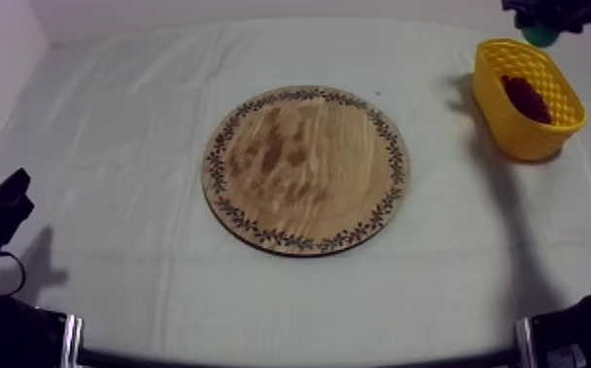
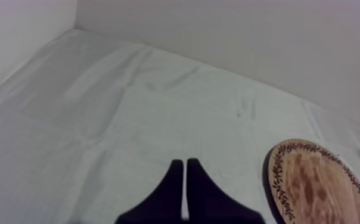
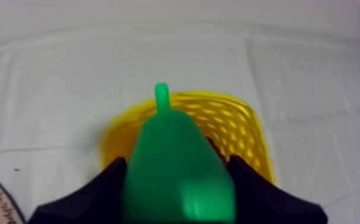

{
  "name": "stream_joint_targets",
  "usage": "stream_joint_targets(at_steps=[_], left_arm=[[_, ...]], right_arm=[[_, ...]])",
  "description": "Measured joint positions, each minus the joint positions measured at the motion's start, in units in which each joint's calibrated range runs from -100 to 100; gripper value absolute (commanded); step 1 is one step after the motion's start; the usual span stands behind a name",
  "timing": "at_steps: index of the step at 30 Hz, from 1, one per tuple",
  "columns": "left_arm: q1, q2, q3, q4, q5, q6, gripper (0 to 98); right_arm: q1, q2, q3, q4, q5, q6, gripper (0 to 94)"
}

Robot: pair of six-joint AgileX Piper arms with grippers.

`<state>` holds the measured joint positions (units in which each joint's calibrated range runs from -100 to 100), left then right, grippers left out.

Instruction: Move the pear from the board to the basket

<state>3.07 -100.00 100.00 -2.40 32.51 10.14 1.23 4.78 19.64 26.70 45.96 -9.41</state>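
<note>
holding: your right tool [image 3: 178, 171] grasps the pear [image 3: 173, 149] over the yellow basket [image 3: 251, 131], poised for release; left tool [image 2: 185, 173] clenched empty, parked aside.

**A robot test bench in a lab, not a home**

A surface [image 1: 113, 196] draped in plain grey-white cloth is boxed in by bare white walls [image 2: 248, 36]. Black robot arms [image 1: 6, 328] stand at its near edge. The few things on show are staged props: a wooden board [image 1: 305, 168], a yellow basket [image 1: 526, 145] and a glossy toy pear [image 3: 176, 173].

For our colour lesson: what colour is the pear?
The pear is bright green; right wrist view best.
</note>
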Motion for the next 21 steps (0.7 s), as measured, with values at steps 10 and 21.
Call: stream_joint_targets(at_steps=[10,21], left_arm=[[0.0,0.0,0.0,0.0,0.0,0.0,0.1],[0.0,0.0,0.0,0.0,0.0,0.0,0.1]], right_arm=[[3.3,4.1,6.4,0.9,-7.6,0.4,48.5],[5.2,5.7,9.2,1.3,-15.7,-0.4,64.6]])
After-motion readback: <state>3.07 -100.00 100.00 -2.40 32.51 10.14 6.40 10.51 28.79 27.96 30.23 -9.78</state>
